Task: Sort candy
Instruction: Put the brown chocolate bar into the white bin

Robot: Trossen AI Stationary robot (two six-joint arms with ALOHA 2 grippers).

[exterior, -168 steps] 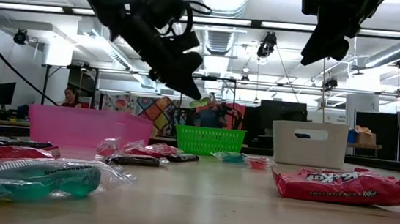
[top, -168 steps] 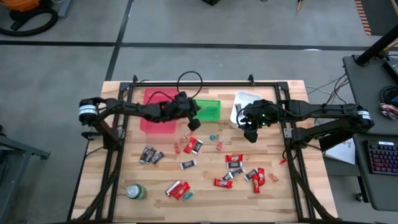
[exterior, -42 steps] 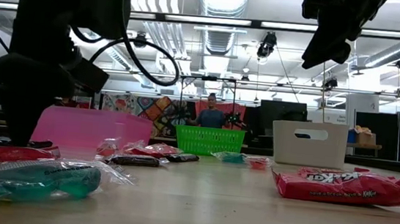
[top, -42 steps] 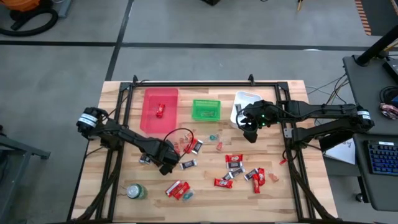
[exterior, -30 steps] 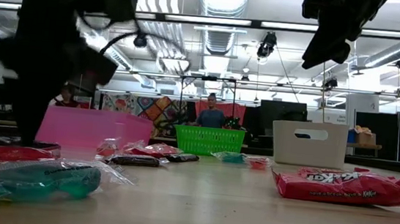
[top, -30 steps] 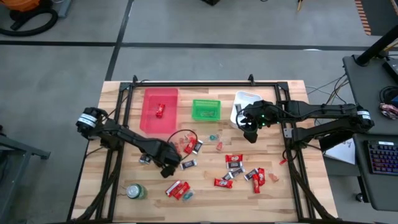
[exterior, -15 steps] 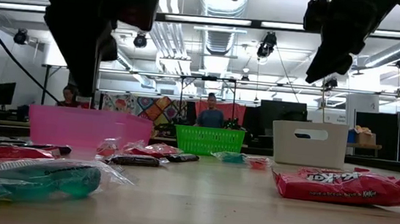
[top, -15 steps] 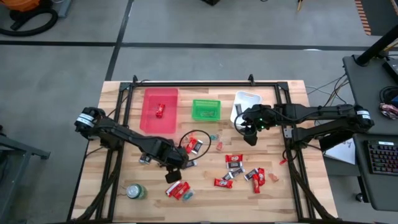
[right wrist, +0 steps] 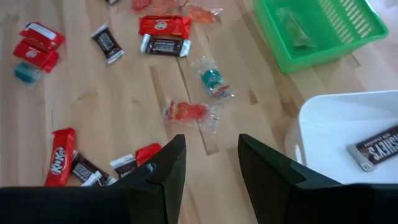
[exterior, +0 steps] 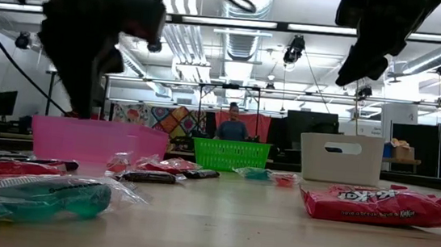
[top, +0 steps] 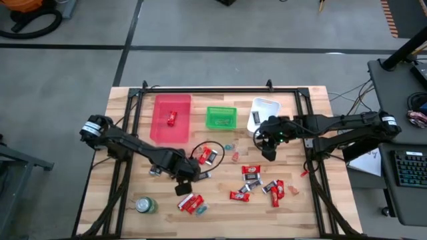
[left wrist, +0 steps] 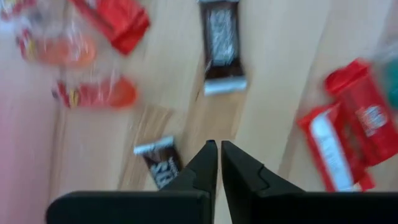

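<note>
Pale wood was the stage: the slatted wooden table [top: 293, 207] carried the small wrapped candy [top: 252, 172] scattered over its middle and near side. The left gripper [top: 183, 190] hovered above the scatter with its 2 dark fingers [left wrist: 202, 165] pressed together and pinching nothing. In its wrist view a dark brown-and-silver candy bar [left wrist: 221, 46] lay ahead of the fingertips, a smaller dark one [left wrist: 159, 163] lay just beside them, and red-wrapped bars [left wrist: 348, 130] lay off to one side. The right gripper [top: 268, 154] hung over the table near the white rectangular plastic bin [top: 261, 112], fingers spread apart and empty. Its wrist view showed a red twist-wrapped sweet [right wrist: 186, 113] and a teal sweet [right wrist: 212, 79] on the boards ahead of it, and 1 dark bar [right wrist: 377, 148] inside the white bin. The pink plastic tray [top: 170, 119] held 1 red piece, and the green mesh basket [top: 221, 117] stood between tray and bin.
</note>
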